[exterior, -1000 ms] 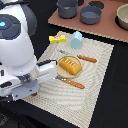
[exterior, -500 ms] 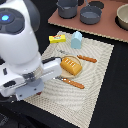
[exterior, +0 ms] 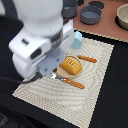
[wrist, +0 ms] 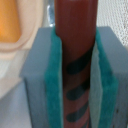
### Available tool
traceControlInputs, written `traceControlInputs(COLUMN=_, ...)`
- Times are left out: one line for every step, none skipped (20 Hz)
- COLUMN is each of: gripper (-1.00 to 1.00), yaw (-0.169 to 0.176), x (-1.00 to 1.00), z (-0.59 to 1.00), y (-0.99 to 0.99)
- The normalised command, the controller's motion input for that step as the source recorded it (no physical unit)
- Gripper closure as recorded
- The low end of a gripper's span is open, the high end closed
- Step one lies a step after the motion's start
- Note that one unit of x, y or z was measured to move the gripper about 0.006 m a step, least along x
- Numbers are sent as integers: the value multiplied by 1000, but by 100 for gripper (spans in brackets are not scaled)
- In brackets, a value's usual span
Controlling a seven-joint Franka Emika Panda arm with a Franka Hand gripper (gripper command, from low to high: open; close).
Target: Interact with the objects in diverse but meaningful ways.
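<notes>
In the wrist view we see the jaws pressed against both sides of the dark brown sausage, which stands lengthwise between the green pads. In the exterior view the arm leans low over the woven mat, covering part of its left side. The bread loaf lies just beside the arm. The light blue carton stands behind it. Grey pots sit on the desk beyond the mat's far edge.

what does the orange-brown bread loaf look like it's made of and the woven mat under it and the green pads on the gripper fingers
Orange-brown scored bread loaf: probably smooth moulded plastic, uniform colour with slight sheen. Pale woven mat: seemingly fabric or straw, fine ribbed weave. Green finger pads: looks like soft matte rubber or foam, pressed against the dark brown sausage.
</notes>
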Motion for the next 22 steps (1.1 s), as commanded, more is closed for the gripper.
traceControlInputs(gripper=100, yaw=69, x=-209, z=923, y=911)
traceControlInputs(gripper=100, yaw=73, x=-431, z=723, y=849)
traceControlInputs(gripper=100, yaw=70, x=-443, z=691, y=857)
traceControlInputs(gripper=100, yaw=68, x=-460, z=683, y=851)
traceControlInputs(gripper=100, yaw=64, x=-480, z=657, y=854)
traceControlInputs(gripper=100, yaw=62, x=-483, z=634, y=857)
traceControlInputs(gripper=100, yaw=63, x=-514, z=620, y=843)
traceControlInputs(gripper=100, yaw=62, x=-531, z=617, y=843)
traceControlInputs(gripper=100, yaw=54, x=-534, z=626, y=863)
traceControlInputs(gripper=100, yaw=42, x=-546, z=620, y=886)
traceControlInputs(gripper=100, yaw=38, x=-531, z=629, y=900)
traceControlInputs(gripper=100, yaw=31, x=-517, z=611, y=920)
traceControlInputs(gripper=100, yaw=27, x=-483, z=571, y=943)
traceControlInputs(gripper=100, yaw=25, x=-457, z=534, y=951)
traceControlInputs(gripper=100, yaw=24, x=-429, z=471, y=957)
traceControlInputs(gripper=100, yaw=27, x=-429, z=406, y=951)
traceControlInputs(gripper=100, yaw=30, x=-434, z=400, y=943)
traceControlInputs(gripper=100, yaw=32, x=-434, z=391, y=940)
traceControlInputs(gripper=100, yaw=32, x=-417, z=363, y=940)
traceControlInputs(gripper=100, yaw=33, x=-414, z=320, y=934)
traceControlInputs(gripper=100, yaw=34, x=-389, z=294, y=937)
traceControlInputs(gripper=100, yaw=35, x=-326, z=240, y=940)
